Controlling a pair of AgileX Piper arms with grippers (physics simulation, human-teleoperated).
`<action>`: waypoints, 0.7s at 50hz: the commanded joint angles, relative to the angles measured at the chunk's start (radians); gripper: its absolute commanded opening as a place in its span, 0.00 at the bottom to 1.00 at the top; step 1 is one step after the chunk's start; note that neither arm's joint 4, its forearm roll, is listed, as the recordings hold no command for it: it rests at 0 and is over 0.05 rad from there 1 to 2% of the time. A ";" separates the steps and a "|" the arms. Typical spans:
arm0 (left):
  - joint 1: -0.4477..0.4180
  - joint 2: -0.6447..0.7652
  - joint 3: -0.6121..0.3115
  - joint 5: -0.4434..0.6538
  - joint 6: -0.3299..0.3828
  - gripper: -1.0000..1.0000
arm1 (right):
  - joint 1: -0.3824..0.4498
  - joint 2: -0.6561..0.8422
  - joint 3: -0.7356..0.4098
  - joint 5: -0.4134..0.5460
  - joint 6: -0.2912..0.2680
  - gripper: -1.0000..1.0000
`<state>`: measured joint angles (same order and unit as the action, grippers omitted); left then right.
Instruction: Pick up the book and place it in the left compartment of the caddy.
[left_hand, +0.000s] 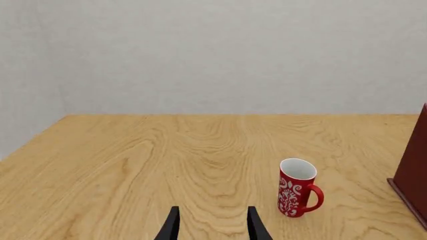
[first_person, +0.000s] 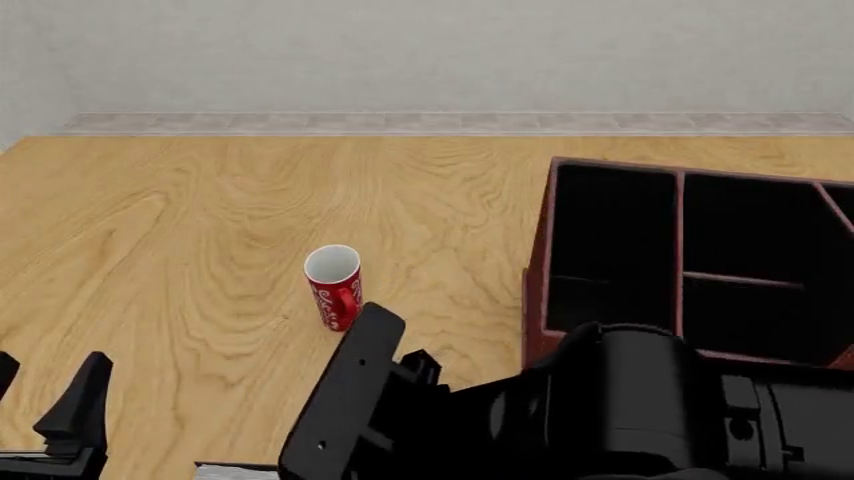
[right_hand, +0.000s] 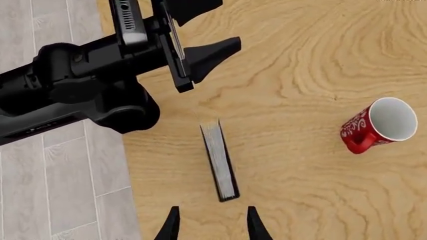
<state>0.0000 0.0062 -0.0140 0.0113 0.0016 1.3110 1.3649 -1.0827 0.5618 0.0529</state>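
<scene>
Right gripper (right_hand: 210, 225) poised above the book (right_hand: 219, 161), jaws spread with nothing between them. The book stands on edge on the table (first_person: 200, 220), pale page edges facing up, its thin dark cover along one side; in the front view part of it shows at the bottom edge, between the left gripper and the right arm, so it lies at the near edge, left of the caddy (first_person: 537, 300) and nearer than the red mug (first_person: 334, 286). The left gripper (left_hand: 210, 225) idles at the near left, jaws also spread and empty, pointed across bare wood toward the mug.

Step in hand — the approach to the grasp. Judged from the wrist view, the fingertips straddle the book's line but sit off its near end; a good grasp would centre them along the book's length, one finger each side of the covers, then descend before closing. A grip near one end would likely let the book swing.

The left compartment (first_person: 607, 240) — long, narrow, black-lined — is open and unobstructed; the book should enter it aligned with the slot's long axis.
</scene>
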 joint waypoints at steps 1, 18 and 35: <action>0.000 0.002 -0.002 -0.002 0.001 1.00 | 0.003 0.022 0.009 -0.026 -0.023 1.00; 0.000 0.002 -0.002 -0.002 0.001 1.00 | -0.037 0.042 0.054 -0.083 -0.105 1.00; 0.000 0.002 -0.002 -0.002 0.001 1.00 | -0.026 0.057 0.079 -0.127 -0.124 1.00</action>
<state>0.0000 0.0063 -0.0143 0.0116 0.0016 1.2811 1.4158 -1.0182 0.4578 -0.0579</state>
